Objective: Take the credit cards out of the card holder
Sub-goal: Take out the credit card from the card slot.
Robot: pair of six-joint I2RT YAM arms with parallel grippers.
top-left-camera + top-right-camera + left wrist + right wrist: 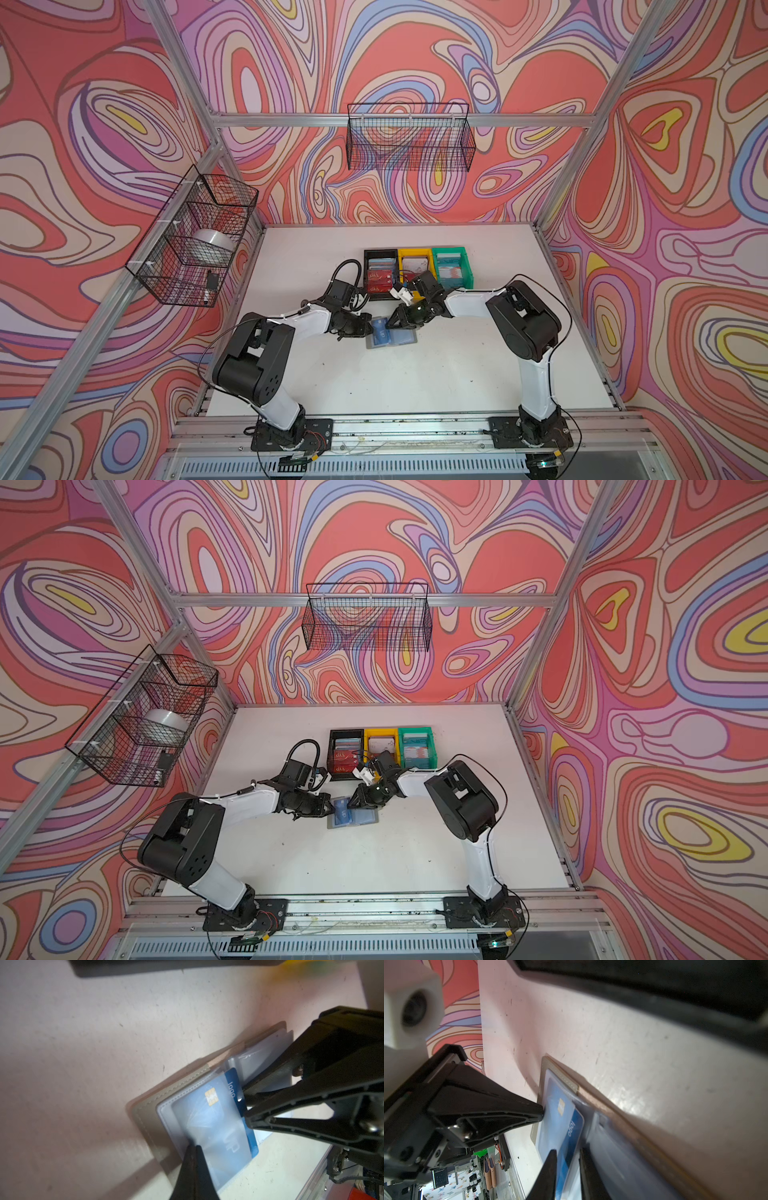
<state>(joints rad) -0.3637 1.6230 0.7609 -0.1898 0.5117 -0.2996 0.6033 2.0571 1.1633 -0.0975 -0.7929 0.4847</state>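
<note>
Blue card (232,1086) reads "logo" and "VIP"; red cards (379,280) read "VIP".

Swirl-patterned walls (415,50) (red, lilac, blue), aluminium frame (415,121), white tabletop (415,382)

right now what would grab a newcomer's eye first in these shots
The loud swirling wallpaper in red, purple and blue wraps every wall. On the white table, both arms meet mid-table over the open card holder, where a blue card pokes partly out of its clear sleeve. Behind them sit three bins side by side, black, yellow and green, with red cards in the black one.
</note>
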